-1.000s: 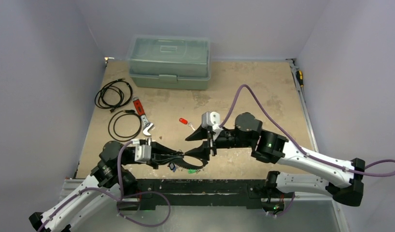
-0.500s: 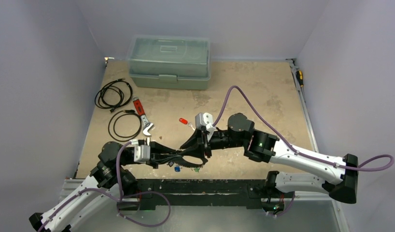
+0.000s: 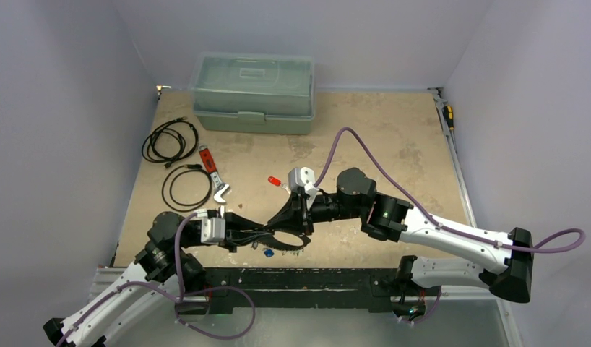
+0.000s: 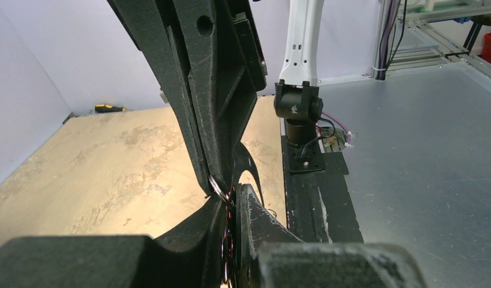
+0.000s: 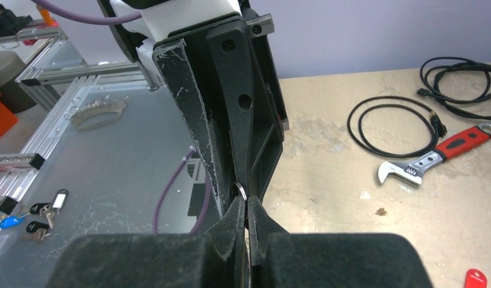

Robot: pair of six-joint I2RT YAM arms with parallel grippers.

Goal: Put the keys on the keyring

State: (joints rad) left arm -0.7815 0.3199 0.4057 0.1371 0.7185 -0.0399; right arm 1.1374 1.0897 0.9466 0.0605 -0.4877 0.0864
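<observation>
Right wrist: keyring — a thin silvery sliver — pinched between right fingers.

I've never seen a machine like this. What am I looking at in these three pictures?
A left arm and a right arm are bolted at the near edge of a table. One picture looks down from above; the other two come from cameras on each wrist. On the table lie a green box, black cables, a red-handled wrench and a red key. The left pincer and right pincer meet tip to tip, both seemingly pinching a thin metal keyring, mostly hidden.
</observation>
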